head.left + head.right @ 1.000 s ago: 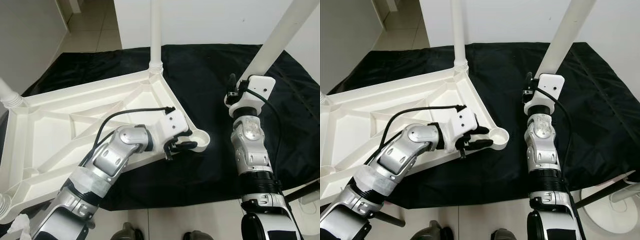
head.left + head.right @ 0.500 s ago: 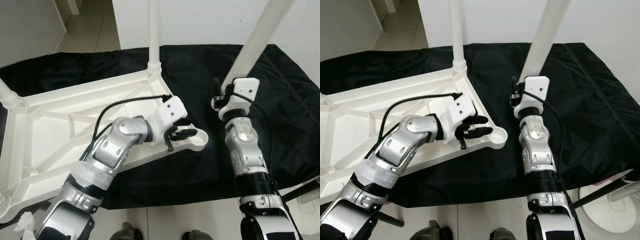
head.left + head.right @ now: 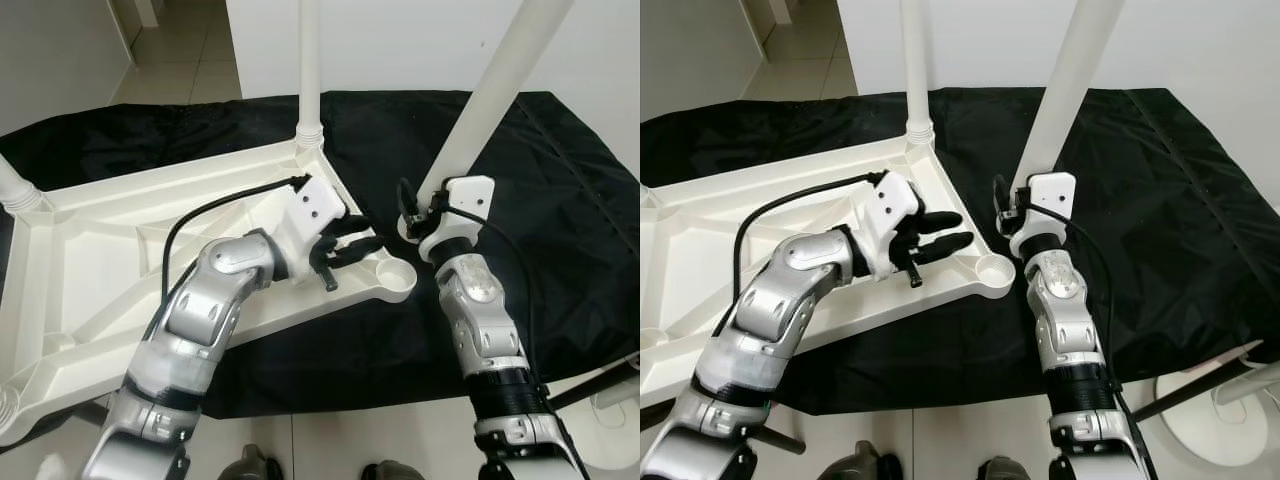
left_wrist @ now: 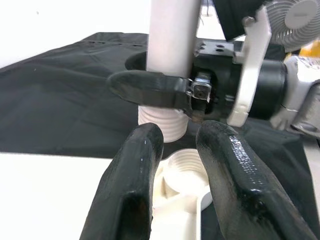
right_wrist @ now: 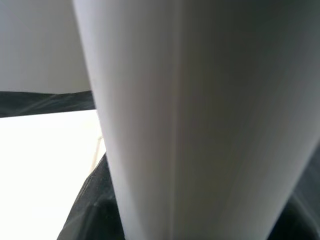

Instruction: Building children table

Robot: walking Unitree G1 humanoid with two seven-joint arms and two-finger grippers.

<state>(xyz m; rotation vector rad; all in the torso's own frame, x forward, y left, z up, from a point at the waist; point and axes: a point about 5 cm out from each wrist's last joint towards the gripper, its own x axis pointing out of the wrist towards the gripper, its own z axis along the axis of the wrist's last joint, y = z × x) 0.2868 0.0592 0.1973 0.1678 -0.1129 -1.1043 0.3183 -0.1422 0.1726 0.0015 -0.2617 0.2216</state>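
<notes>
We are at the point of seating a leg in the last corner socket of the upturned tabletop, which lies on a black cloth on a table. Our right gripper is closed around the loose white leg near its threaded end, which hangs just above and beside the socket, not yet in it. Our left gripper is held above the tabletop beside the socket, fingers slightly parted and holding nothing that we can see.

To do this well, we should bring the leg upright first, since it leans away now, then centre the thread over the socket before lowering. The left gripper would do best pressing the rim down so the tabletop does not slide. Only then should we turn.

Another leg already stands in the far corner, its top cut off. We cannot see the socket's inner thread clearly, nor the loose leg's upper end.
</notes>
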